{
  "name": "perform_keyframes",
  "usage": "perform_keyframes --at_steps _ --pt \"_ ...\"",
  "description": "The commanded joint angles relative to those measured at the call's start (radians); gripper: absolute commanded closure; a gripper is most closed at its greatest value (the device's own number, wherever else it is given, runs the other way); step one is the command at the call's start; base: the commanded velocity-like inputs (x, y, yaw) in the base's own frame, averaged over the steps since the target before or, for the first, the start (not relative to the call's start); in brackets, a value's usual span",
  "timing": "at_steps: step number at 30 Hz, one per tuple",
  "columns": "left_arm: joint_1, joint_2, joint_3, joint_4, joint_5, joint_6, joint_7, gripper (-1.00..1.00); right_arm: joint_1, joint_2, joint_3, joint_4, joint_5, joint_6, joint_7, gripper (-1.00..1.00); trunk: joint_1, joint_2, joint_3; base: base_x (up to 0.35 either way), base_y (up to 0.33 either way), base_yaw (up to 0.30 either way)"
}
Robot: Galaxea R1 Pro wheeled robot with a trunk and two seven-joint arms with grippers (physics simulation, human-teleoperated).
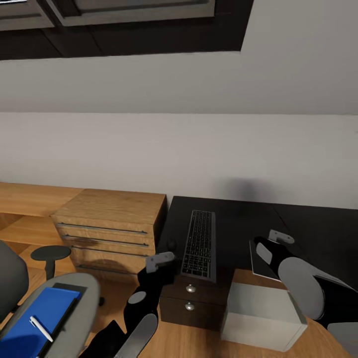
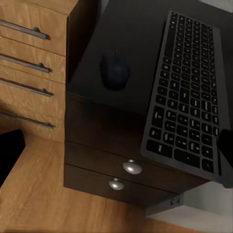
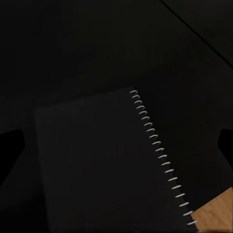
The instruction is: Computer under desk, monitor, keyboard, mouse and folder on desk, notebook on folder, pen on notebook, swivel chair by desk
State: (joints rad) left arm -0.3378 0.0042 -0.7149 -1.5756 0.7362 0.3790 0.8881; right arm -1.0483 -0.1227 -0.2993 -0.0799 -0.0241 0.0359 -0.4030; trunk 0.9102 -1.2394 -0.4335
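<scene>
- My left fingers [image 1: 171,248] hang over the front left corner of the black worktop [image 1: 233,219]. In the left wrist view I see only dark tips at the picture edges, well apart, with nothing between them, so they are open.
- Just under them lies the mouse [image 2: 114,71], small and dark, on the worktop beside the keyboard [image 2: 190,90].
- The keyboard lies lengthwise, and its near end hangs a little over the front edge, above two dark drawers with round silver knobs [image 2: 132,167].
- My right fingers [image 1: 268,237] are above the notebook [image 3: 107,165]. In the right wrist view their tips stand far apart at both sides and hold nothing.
- The notebook is dark with a white spiral. It lies flat on the worktop, and one corner reaches over the front edge, where the oak floor [image 3: 216,211] shows.
- Below the worktop stands the computer [image 1: 263,313], a pale grey box on the floor.
- At my left is the oak dresser [image 1: 112,226] with bar handles, just beside the worktop.
- Nearer to me is the swivel chair [image 1: 74,298]. On its seat lies the blue folder [image 1: 42,318], with the white pen [image 1: 41,328] on top.
</scene>
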Motion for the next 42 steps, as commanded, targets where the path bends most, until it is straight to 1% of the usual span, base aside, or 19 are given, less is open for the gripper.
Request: perform_keyframes --at_steps 1,10,16,19,25,28,29,37,42 --pt "-0.001 0.000 0.003 -0.001 0.004 0.004 0.007 -1.00 0.000 0.001 0.001 -0.001 -0.003 0.004 -0.002 -1.00 0.000 -0.001 -0.001 -0.033 0.000 0.000" --pt "-0.001 0.000 0.017 -0.001 0.005 0.004 0.006 -1.00 0.005 0.004 0.000 0.001 -0.004 -0.007 -0.002 -1.00 0.000 -0.001 -0.001 -0.012 0.000 0.000" --pt "-0.001 0.000 0.018 -0.001 0.005 0.003 0.007 -1.00 0.010 0.006 0.000 0.003 -0.005 -0.032 -0.002 -1.00 0.000 -0.001 -0.001 -0.004 0.000 0.000" --pt "-0.001 0.000 0.018 -0.001 0.005 0.004 0.007 -1.00 0.017 0.011 0.000 0.003 -0.004 -0.050 -0.002 -1.00 0.000 -0.001 -0.001 -0.098 0.000 0.000" --pt "-0.001 0.000 0.018 -0.001 0.005 0.004 0.008 -1.00 0.025 0.031 0.000 0.003 -0.002 -0.076 -0.003 -1.00 0.000 -0.001 -0.001 -0.245 0.000 0.000" --pt "-0.001 0.000 0.018 -0.001 0.005 0.004 0.008 -1.00 0.026 0.035 0.000 0.003 -0.002 -0.080 -0.004 -1.00 0.000 -0.001 -0.001 -0.311 0.000 0.000" --pt "-0.001 0.000 0.019 -0.001 0.005 0.004 0.008 -1.00 0.027 0.037 0.000 0.003 -0.002 -0.092 -0.006 -1.00 0.000 -0.001 -0.001 -0.328 0.000 0.000" --pt "-0.001 0.000 0.019 -0.001 0.005 0.004 0.008 -1.00 0.038 0.038 0.000 0.005 -0.002 -0.117 -0.008 -1.00 0.000 -0.001 -0.001 -0.326 0.000 0.000" --pt "-0.001 0.000 0.019 -0.001 0.005 0.004 0.008 -1.00 0.041 0.038 0.000 0.005 -0.002 -0.119 -0.007 -1.00 0.000 -0.001 -0.001 -0.175 0.000 0.000"
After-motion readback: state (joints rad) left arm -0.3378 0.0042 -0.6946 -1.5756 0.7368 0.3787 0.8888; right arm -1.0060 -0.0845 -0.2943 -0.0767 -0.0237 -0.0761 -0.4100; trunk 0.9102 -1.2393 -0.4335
